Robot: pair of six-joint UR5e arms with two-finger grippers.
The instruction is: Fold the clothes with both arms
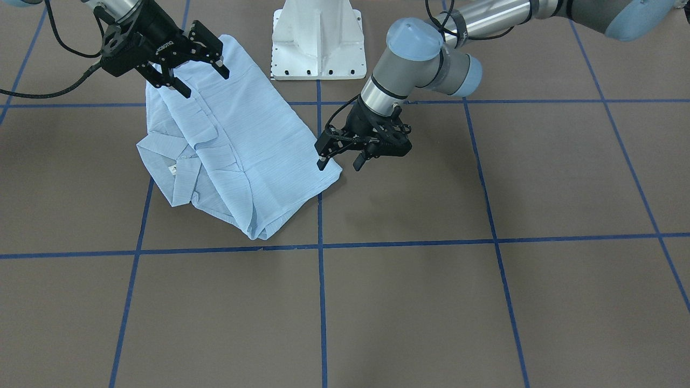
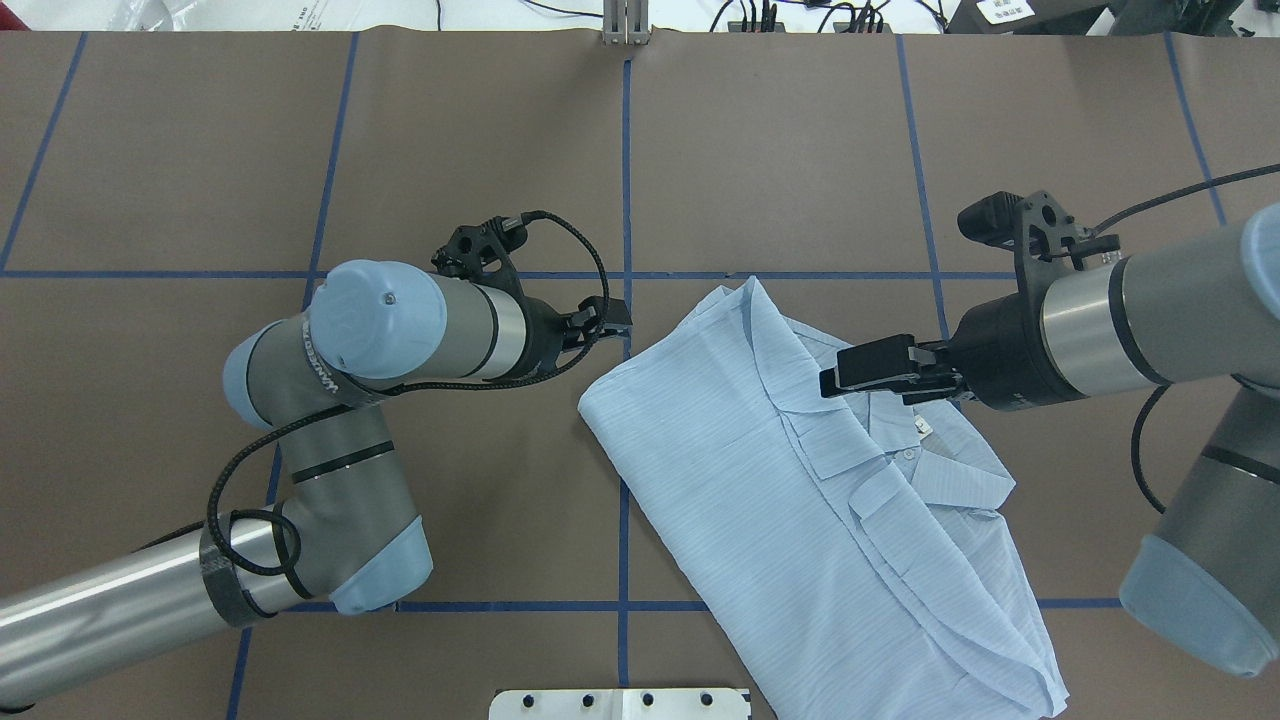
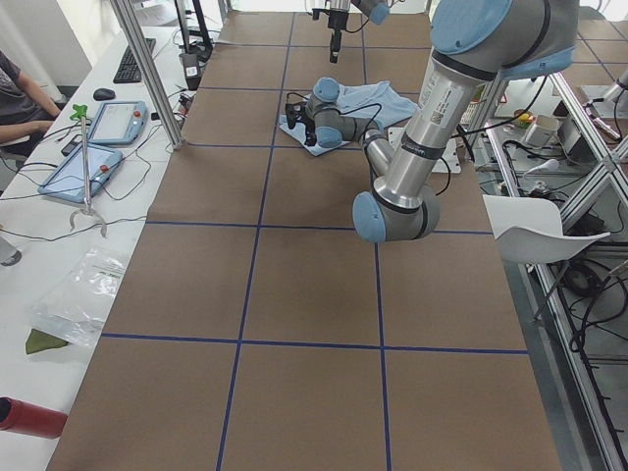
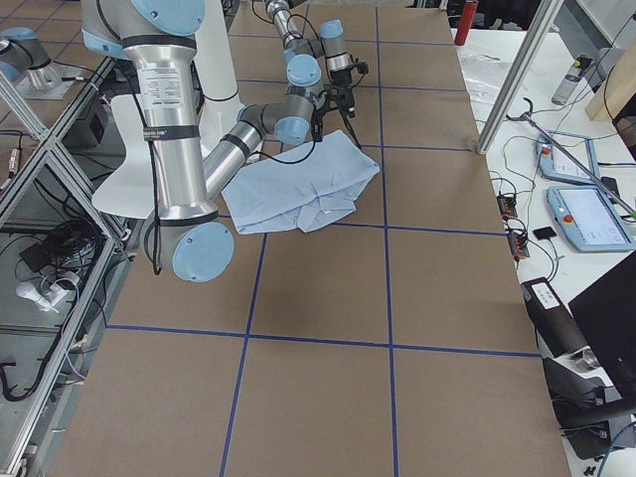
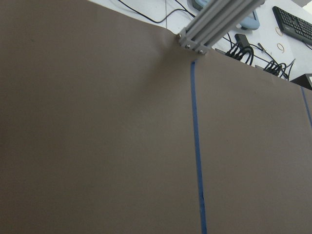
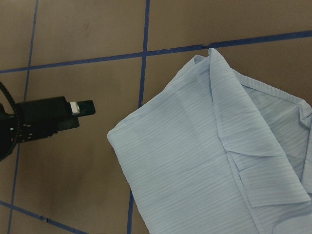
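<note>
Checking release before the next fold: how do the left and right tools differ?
Left tool is beside the shirt, over bare table; right tool is over the shirt. Left wrist view shows no shirt; right's does. Both are open, holding nothing.

The table [image 1: 485,312] has a brown covering, perhaps paper, gridded with blue tape lines [image 1: 322,302]. A folded light blue shirt [image 1: 253,156] lies flat on it, near the white pedestal base [image 1: 318,43].
</note>
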